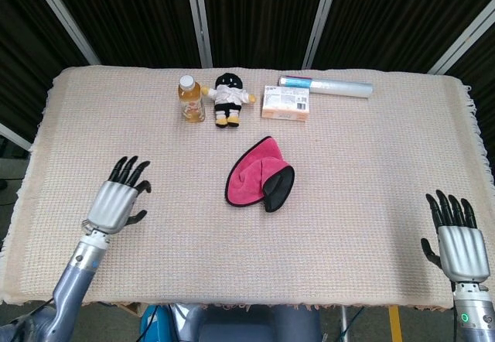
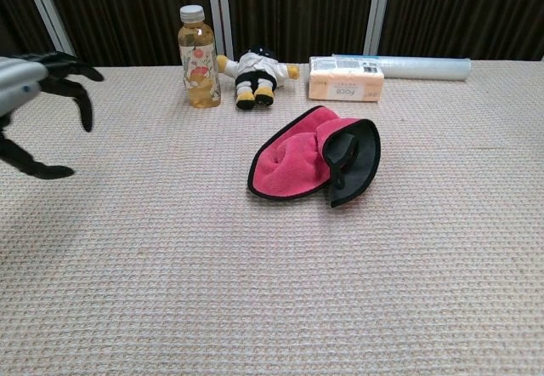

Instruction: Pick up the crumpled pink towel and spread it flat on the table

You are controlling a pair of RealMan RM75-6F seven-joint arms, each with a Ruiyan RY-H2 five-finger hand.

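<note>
The crumpled pink towel (image 1: 259,175) with black trim lies folded over itself near the table's middle; the chest view shows the towel (image 2: 299,156) with its dark underside turned up on the right. My left hand (image 1: 117,198) hovers over the table's left part, well left of the towel, fingers apart and empty; the chest view catches this left hand (image 2: 34,104) at the left edge. My right hand (image 1: 458,243) stays at the table's near right corner, fingers spread, holding nothing.
Along the far edge stand a juice bottle (image 1: 189,99), a small plush doll (image 1: 227,99), a flat box (image 1: 286,103) and a clear-wrapped roll (image 1: 326,87). A woven beige cloth (image 1: 363,172) covers the table.
</note>
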